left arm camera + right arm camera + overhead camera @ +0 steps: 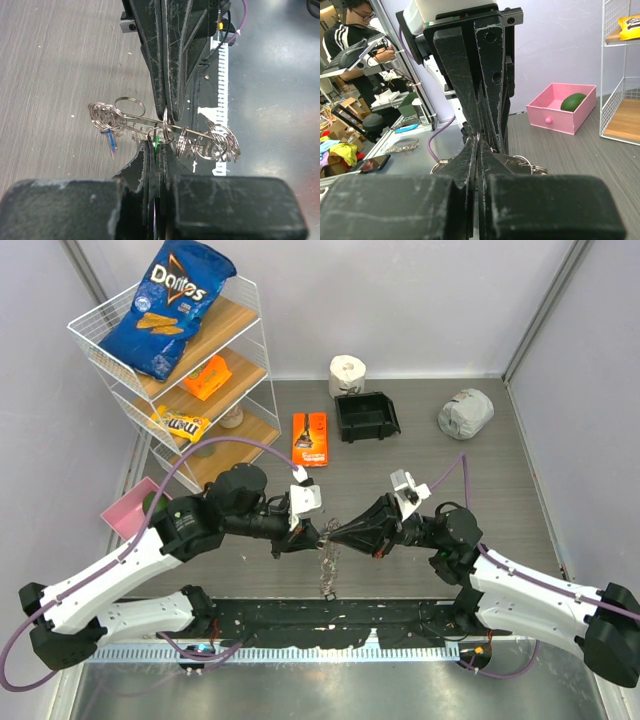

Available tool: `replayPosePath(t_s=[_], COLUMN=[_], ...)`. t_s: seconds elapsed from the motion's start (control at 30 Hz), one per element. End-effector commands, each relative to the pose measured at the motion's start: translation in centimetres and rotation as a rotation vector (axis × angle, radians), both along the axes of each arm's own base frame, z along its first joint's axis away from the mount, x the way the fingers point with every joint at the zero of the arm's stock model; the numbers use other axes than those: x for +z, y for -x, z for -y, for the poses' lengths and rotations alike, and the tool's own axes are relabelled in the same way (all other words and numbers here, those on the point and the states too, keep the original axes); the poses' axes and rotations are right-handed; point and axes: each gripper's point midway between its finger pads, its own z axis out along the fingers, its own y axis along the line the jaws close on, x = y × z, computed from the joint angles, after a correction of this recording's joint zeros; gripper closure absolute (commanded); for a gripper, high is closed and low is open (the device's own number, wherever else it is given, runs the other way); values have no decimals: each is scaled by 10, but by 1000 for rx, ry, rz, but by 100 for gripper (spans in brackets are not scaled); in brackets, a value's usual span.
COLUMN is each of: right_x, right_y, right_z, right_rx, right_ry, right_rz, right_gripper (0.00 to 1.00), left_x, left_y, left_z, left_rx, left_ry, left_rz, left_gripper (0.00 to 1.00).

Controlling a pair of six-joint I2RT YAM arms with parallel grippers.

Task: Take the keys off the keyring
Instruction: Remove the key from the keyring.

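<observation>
Tip to tip, the left hand and right hand clamp tight on the fringed silver metal keyring; a slipping tug would drop it.

Polished metal gleaming between scuffed black plastic

The keyring and keys are shining as bright silver metal, one key wearing a blue plastic head; the left gripper is showing matt, scratched black plastic, and the table is looking matt grey, finely grained.
</observation>
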Motion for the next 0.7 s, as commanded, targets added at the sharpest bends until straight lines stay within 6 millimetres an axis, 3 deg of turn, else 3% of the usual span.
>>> replayPosePath(t_s=[0.0, 0.3, 0.67], right_x=[46, 40, 28], right_y=[12, 19, 21], right_z=[4, 0, -6], right_rx=[53, 115, 158], right_ry=[-113, -87, -26], right_rz=[61, 26, -13], right_gripper=[95, 95, 95], left_x=[11, 26, 37], left_y=[-14, -32, -41], left_z=[-2, -8, -10], left_rx=[63, 145, 171], left_ry=[3, 12, 15], left_rz=[63, 148, 190], left_gripper=[100, 100, 100])
